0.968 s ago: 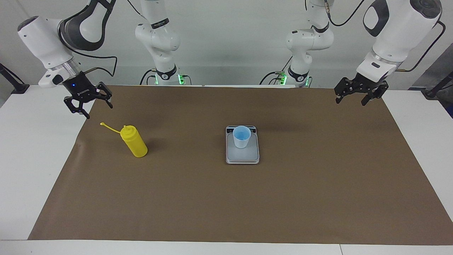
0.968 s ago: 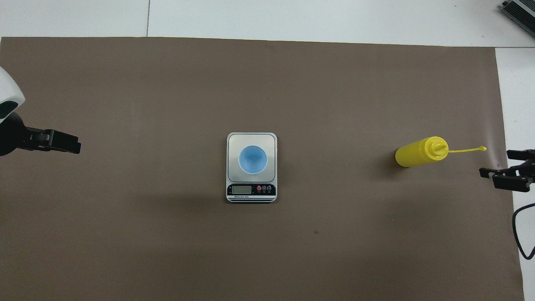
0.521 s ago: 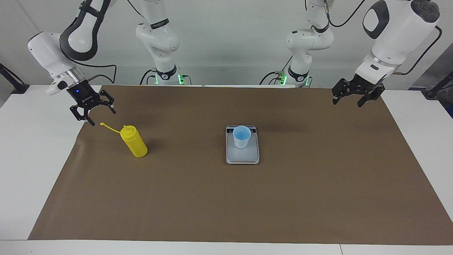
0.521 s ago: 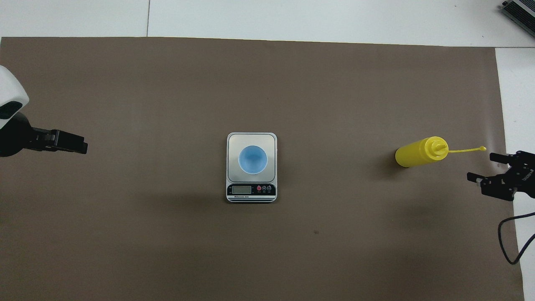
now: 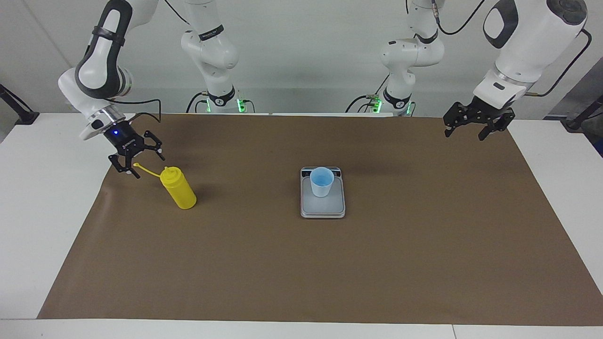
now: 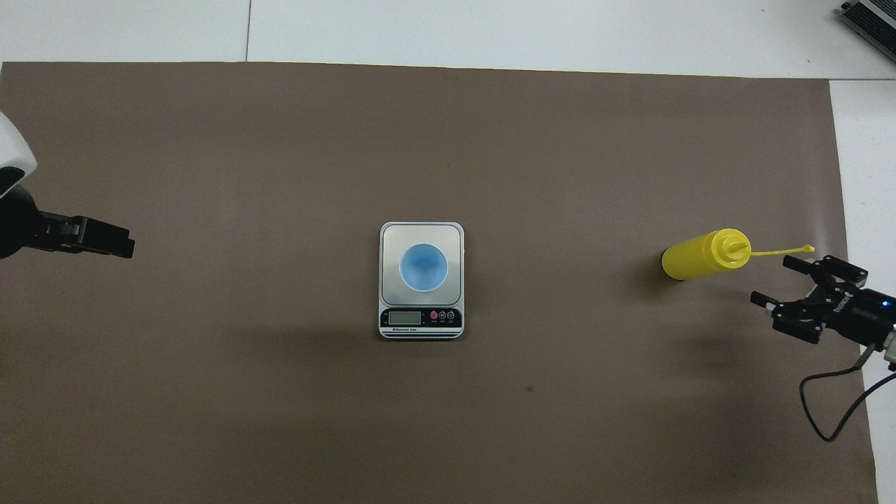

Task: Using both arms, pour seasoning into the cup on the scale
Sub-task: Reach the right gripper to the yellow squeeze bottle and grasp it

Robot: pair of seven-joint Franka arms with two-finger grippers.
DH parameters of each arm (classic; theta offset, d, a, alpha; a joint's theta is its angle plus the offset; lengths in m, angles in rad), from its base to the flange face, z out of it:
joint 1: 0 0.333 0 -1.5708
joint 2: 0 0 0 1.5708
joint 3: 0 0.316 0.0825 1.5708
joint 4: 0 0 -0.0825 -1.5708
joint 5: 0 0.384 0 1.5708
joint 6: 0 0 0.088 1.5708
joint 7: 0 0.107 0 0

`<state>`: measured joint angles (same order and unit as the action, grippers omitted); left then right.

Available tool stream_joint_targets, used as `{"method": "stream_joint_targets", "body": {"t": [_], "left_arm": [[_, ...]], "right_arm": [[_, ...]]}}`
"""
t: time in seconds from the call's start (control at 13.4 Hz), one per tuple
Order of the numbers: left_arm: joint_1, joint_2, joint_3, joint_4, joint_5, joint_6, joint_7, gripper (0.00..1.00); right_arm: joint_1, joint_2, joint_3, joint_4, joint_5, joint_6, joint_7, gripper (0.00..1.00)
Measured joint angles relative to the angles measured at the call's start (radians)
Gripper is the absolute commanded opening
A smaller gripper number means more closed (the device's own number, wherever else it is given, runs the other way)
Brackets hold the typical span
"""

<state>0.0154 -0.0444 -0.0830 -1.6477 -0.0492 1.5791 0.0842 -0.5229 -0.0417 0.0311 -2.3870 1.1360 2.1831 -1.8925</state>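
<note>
Yellow bottle (image 5: pixel 178 188) on its side, nozzle toward right gripper; cup (image 5: pixel 322 181) on scale (image 5: pixel 323 205).
Open right gripper (image 5: pixel 138 161) near its strap; left gripper (image 5: pixel 471 127) open, waiting.

Cup (image 5: pixel 322 181) on scale (image 5: pixel 323 206), bottle (image 5: pixel 178 187) toward right arm's end

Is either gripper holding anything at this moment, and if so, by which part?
Nothing is held. The right gripper hangs open beside the seasoning, near its cap strap; the left gripper waits open, empty.
</note>
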Motion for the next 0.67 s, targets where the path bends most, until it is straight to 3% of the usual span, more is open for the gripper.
{"method": "stream_joint_targets", "body": {"t": [0.22, 0.67], "left_arm": [[0.002, 0.048, -0.001, 0.093, 0.001, -0.016, 0.001, 1.00], [0.001, 0.057, -0.006, 0.063, 0.001, 0.016, 0.004, 1.00]], "right_arm": [[-0.001, 0.021, 0.001, -0.008, 0.068, 0.000, -0.119, 1.00], [0.012, 0.075, 0.010, -0.057, 0.234, -0.043, -0.268, 1.00]]}}
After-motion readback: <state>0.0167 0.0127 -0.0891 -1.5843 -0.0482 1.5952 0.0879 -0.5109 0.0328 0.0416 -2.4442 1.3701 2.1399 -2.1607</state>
